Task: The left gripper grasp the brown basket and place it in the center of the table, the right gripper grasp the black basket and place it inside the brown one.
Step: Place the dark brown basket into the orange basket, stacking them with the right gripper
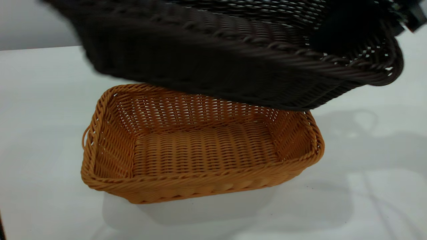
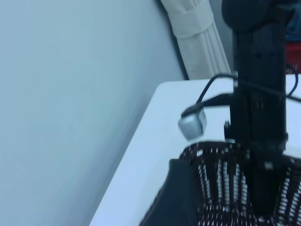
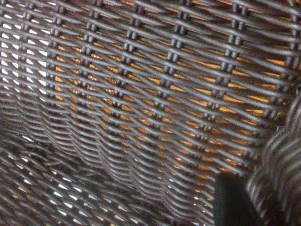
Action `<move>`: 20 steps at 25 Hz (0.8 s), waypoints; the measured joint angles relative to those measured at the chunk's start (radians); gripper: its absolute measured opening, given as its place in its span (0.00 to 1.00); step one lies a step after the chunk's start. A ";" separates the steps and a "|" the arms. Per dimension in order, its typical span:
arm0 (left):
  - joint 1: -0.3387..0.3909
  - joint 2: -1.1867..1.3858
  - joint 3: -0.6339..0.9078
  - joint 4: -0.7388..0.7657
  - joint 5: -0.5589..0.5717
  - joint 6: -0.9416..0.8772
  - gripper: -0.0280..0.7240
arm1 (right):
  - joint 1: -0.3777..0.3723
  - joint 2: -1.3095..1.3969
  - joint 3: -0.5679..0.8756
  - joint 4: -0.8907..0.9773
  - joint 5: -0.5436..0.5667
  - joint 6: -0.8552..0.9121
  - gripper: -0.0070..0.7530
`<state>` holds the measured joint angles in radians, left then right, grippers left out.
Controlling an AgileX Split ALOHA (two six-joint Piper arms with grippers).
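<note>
Black basket (image 1: 213,63), clamped at its right rim by your right gripper (image 1: 343,30), hangs tilted above the brown basket (image 1: 200,150) on the table (image 1: 367,166); the left gripper's state isn't visible.

No readable text, label, brand, number or sign in any view. Black basket (image 1: 213,63): plain weave, no tag. Brown basket (image 1: 200,156): plain weave, no tag. Worktop (image 1: 367,186): unmarked white. Small silver fitting (image 2: 192,123) on cable in left wrist view: no legible marking.
</note>
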<state>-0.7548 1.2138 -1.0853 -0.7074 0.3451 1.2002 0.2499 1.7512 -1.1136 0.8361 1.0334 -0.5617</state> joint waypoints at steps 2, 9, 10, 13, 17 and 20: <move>0.000 0.001 0.000 0.000 0.004 -0.004 0.82 | 0.038 0.011 -0.039 -0.029 0.000 0.028 0.32; 0.000 0.001 0.000 0.002 -0.001 -0.006 0.82 | 0.122 0.137 -0.189 -0.160 0.094 0.112 0.32; 0.000 0.001 0.000 0.002 -0.001 -0.006 0.82 | 0.122 0.155 -0.202 -0.163 0.095 0.123 0.32; 0.000 0.001 0.000 0.002 -0.004 -0.007 0.82 | 0.120 0.210 -0.240 -0.160 0.071 0.165 0.32; 0.000 0.001 0.000 0.002 -0.008 -0.007 0.82 | 0.120 0.253 -0.244 -0.160 0.065 0.173 0.32; 0.000 0.001 0.000 0.002 -0.015 -0.007 0.82 | 0.120 0.275 -0.244 -0.161 0.067 0.193 0.32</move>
<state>-0.7548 1.2147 -1.0853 -0.7052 0.3304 1.1932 0.3697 2.0259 -1.3580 0.6756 1.1002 -0.3687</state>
